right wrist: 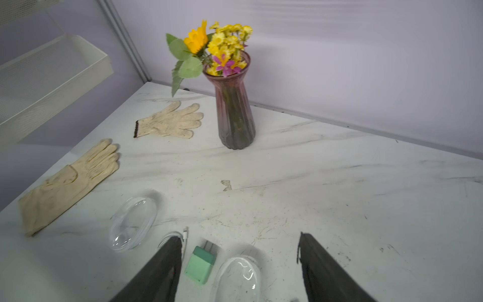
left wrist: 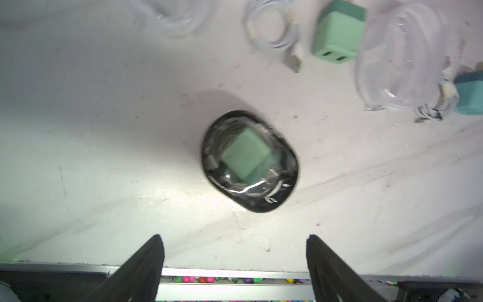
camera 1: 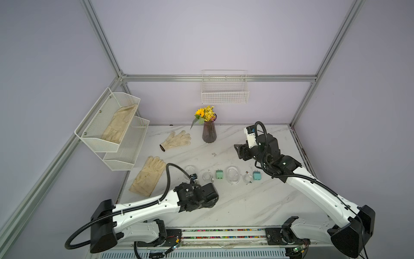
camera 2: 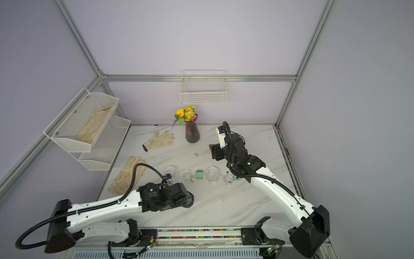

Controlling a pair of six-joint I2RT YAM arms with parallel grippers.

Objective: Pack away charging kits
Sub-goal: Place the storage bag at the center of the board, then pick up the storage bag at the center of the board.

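Left pincer [left wrist: 234,236], right pincer [right wrist: 239,235] wide, empty; black-rimmed case [left wrist: 261,206] holds mint charger [left wrist: 244,154], cable [left wrist: 273,173].

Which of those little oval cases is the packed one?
On the marble table, look towards the front edge, by the left gripper. The oval case there has a black rim; unlike the empty clear cases farther back, it holds a mint-green charger.

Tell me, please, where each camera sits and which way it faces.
Top views: high over the arm bases, looking down on the table; left arm and right arm show.
Left wrist: faces down at the black-rimmed case; open left gripper shows.
Right wrist: faces the vase; open right gripper shows.
Shared: both wrist views show the loose mint-green charger.
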